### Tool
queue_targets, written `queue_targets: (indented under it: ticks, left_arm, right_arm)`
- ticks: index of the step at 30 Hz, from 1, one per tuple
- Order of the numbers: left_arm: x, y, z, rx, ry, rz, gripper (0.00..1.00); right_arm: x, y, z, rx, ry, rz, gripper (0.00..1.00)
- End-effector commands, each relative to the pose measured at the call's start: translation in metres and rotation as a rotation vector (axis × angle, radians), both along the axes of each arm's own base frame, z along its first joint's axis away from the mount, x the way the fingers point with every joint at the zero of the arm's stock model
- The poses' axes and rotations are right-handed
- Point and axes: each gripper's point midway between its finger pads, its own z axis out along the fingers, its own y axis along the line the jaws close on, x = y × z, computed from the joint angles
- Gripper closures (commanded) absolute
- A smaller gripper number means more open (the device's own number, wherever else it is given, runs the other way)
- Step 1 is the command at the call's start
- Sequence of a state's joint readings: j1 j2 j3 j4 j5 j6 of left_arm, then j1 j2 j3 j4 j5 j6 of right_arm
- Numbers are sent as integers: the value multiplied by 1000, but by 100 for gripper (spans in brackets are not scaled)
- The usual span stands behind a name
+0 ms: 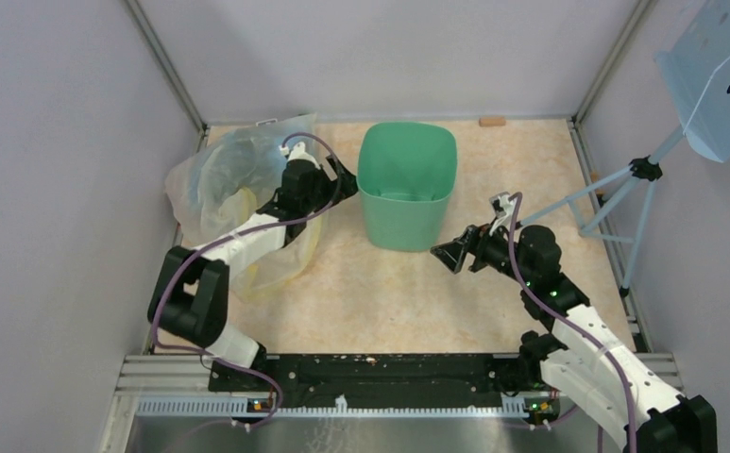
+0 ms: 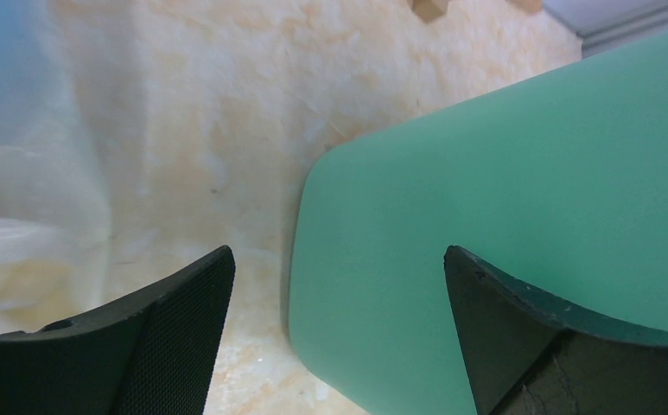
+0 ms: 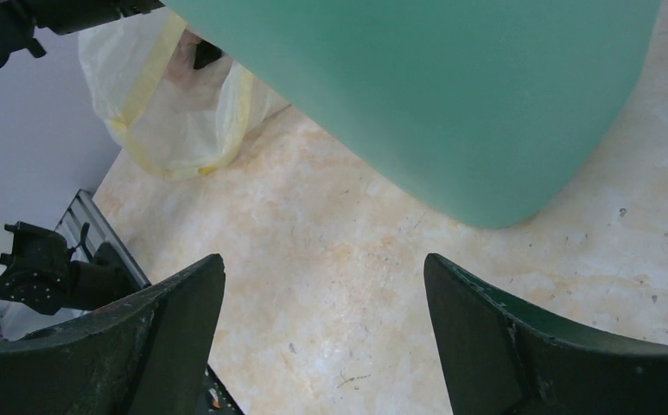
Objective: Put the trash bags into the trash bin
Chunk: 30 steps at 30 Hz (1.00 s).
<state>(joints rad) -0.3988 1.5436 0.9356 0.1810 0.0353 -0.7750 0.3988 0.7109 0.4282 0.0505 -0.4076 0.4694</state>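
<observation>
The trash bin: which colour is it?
The bin is mint green; top external view shows it best.

1. Top external view: no text, label, brand, number or sign can be read on anything.
2. Left wrist view: nothing can be read.
3. Right wrist view: nothing can be read.

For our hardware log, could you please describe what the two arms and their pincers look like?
The left arm and right arm have white links, black joints and a purple cable each. Green lights glow on the right one. The left pincer and right pincer have broad, black, tapering fingers.
</observation>
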Motion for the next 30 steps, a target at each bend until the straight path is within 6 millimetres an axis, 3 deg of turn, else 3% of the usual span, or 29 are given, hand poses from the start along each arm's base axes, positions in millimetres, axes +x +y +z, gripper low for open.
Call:
queue_targets:
  ticks: [1, 4, 6, 10, 14, 18, 23, 25, 27, 30]
  left_arm:
    - [3, -64, 32, -113, -64, -163, 4]
    - [-3, -84, 27, -81, -68, -207, 4]
    - [-6, -81, 24, 7, -74, -203, 5]
    - [-11, -28, 27, 219, -91, -32, 4]
    - [-33, 24, 39, 339, -88, 86, 4]
    - [-55, 70, 44, 334, -59, 145, 4]
    - [-74, 137, 45, 294, -3, 276, 19]
    - [-79, 151, 50, 294, -17, 325, 24]
    - [-84, 160, 54, 299, -22, 351, 27]
    - [-92, 174, 58, 322, 0, 402, 30]
  right_arm:
    - [2, 0, 25, 4, -80, -7, 16]
    - [2, -2, 26, 3, -87, -12, 16]
    - [2, -2, 25, 1, -88, -11, 16]
    - [6, -3, 18, -57, -79, -45, 20]
    - [4, 13, 21, -66, -107, -43, 23]
    - [-7, 45, 26, -69, -145, 4, 25]
    - [-16, 94, 34, -68, -182, 47, 27]
    - [-19, 119, 44, -48, -211, 67, 28]
    - [-21, 146, 50, -43, -223, 100, 36]
    - [-18, 189, 49, -84, -230, 152, 39]
